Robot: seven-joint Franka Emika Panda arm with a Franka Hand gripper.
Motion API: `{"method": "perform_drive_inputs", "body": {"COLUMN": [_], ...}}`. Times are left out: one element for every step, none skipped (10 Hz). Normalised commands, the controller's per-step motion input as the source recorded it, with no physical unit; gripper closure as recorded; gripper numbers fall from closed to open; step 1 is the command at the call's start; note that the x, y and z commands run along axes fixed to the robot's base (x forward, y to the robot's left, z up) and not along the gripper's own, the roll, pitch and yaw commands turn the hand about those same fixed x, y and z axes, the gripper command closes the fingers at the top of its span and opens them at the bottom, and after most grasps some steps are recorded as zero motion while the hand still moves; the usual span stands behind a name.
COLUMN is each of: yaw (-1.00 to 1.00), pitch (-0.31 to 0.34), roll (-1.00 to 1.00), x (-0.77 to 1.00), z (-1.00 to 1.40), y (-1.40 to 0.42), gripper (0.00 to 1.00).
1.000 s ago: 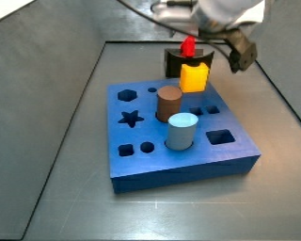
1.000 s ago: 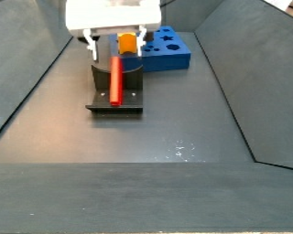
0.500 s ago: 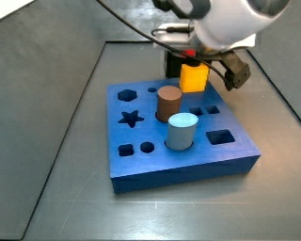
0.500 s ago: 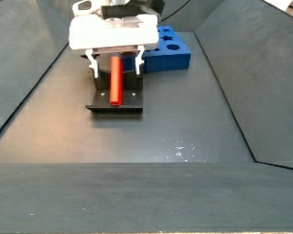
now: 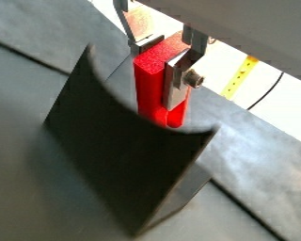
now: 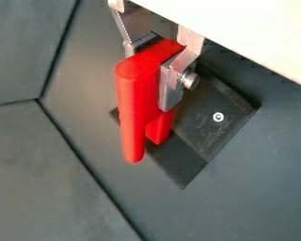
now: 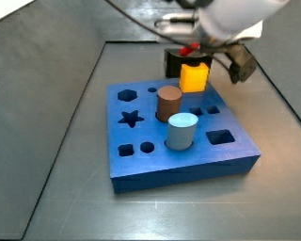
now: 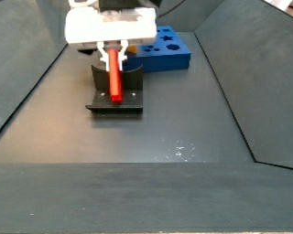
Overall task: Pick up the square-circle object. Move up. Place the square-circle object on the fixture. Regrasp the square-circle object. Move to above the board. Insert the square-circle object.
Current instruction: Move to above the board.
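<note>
The square-circle object is a long red piece [image 5: 156, 89] with a square half and a round half. My gripper [image 5: 160, 56] is shut on its square upper half, with a silver finger on each side. It shows the same way in a wrist view [image 6: 138, 104]. The piece's round lower end hangs at the dark fixture [image 5: 116, 141]. In a side view the gripper [image 8: 113, 57] holds the red piece [image 8: 113, 78] over the fixture [image 8: 116, 102]. The blue board [image 7: 179, 146] lies in front of the fixture in a side view.
A brown cylinder [image 7: 169, 102] and a light blue cylinder [image 7: 181, 130] stand in the board. A yellow piece [image 7: 195, 77] stands at the board's far edge next to the fixture. Several board holes are open. Sloped grey walls [image 8: 27, 82] enclose the floor.
The gripper came down onto the red piece at the fixture, and now sits slightly higher with the piece between its fingers.
</note>
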Motion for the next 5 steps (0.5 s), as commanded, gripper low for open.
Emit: {"method": "perform_drive_inputs", "body": {"yaw": [-0.03, -0.02, -0.02, 0.0, 0.01], "pitch": [0.02, 0.045, 0.055, 0.072, 0.077], "roll": [-0.1, -0.09, -0.08, -0.06, -0.05], "x": [0.03, 0.03, 0.02, 0.02, 0.01], "z": [1.0, 1.0, 1.0, 1.0, 1.0], "y": [-0.01, -0.01, -0.01, -0.01, -0.01], "gripper": [1.0, 1.0, 1.0, 1.0, 1.0]}}
